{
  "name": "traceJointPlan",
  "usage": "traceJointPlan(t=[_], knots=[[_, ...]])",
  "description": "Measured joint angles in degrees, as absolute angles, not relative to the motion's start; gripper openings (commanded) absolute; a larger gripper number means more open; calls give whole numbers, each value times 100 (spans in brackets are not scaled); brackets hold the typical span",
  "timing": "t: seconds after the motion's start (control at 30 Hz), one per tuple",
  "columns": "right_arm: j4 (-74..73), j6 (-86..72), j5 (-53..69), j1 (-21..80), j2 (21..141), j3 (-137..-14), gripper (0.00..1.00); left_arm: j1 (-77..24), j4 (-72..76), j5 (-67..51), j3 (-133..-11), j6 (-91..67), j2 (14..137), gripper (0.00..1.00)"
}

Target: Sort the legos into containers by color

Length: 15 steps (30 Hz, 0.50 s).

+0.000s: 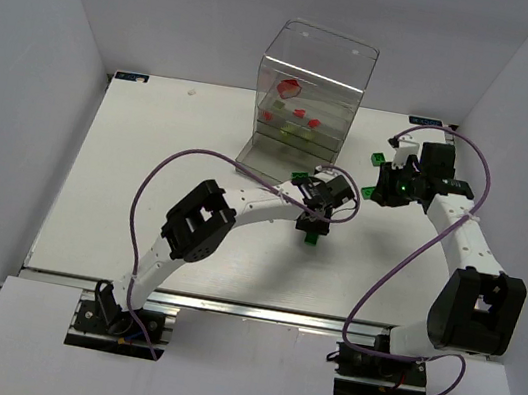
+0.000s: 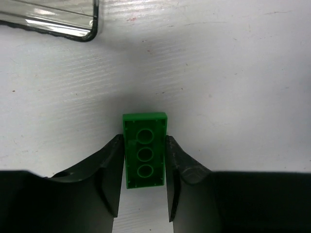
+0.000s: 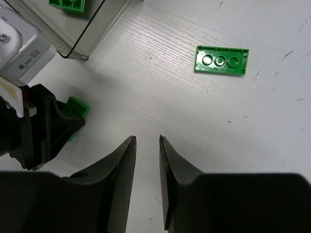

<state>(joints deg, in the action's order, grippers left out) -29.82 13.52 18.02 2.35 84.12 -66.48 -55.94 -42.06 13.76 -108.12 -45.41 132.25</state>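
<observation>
Green lego [image 2: 144, 150]: clamped in left gripper [image 2: 144, 141]; right gripper [image 3: 147, 138] slightly open above table [image 3: 243, 145], second lego [image 3: 222, 60] nearby.

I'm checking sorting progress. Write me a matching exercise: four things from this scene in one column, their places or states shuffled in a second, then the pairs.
Things
1. left gripper
2. right gripper
3. red piece
4. loose brick

Places or states
A. inside the container
B. flat on the table
C. clamped on a green brick
D. empty, jaws apart

Pairs: 1-C, 2-D, 3-A, 4-B
</observation>
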Motion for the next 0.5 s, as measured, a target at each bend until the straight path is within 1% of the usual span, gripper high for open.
traceJointPlan(t=[0.03, 0.13, 0.17, 0.2, 0.33, 0.4, 0.5], knots=[[-2982, 1352, 1826, 220, 8412, -6646, 32, -5605, -4206, 1415, -10812, -4521, 13225, 28], [-2978, 1350, 1907, 169, 8412, -6622, 32, -5649, -4195, 1514, -10796, -4429, 13218, 21], [-2985, 1350, 1944, 152, 8412, -6606, 31, -5669, -4160, 1551, -10750, -4381, 13192, 19], [-2985, 1354, 1977, 141, 8412, -6584, 32, -5686, -4150, 1577, -10680, -4305, 13144, 14], [-3020, 1437, 2161, 110, 8412, -6569, 35, -5749, -4051, 1612, -10208, -3957, 12807, 12], [-3065, 1575, 2338, 108, 8412, -6567, 35, -5745, -3848, 1590, -9557, -3785, 12272, 10], [-3142, 1800, 2626, 108, 8412, -6528, 26, -5640, -3531, 1485, -8836, -3734, 11301, 9]])
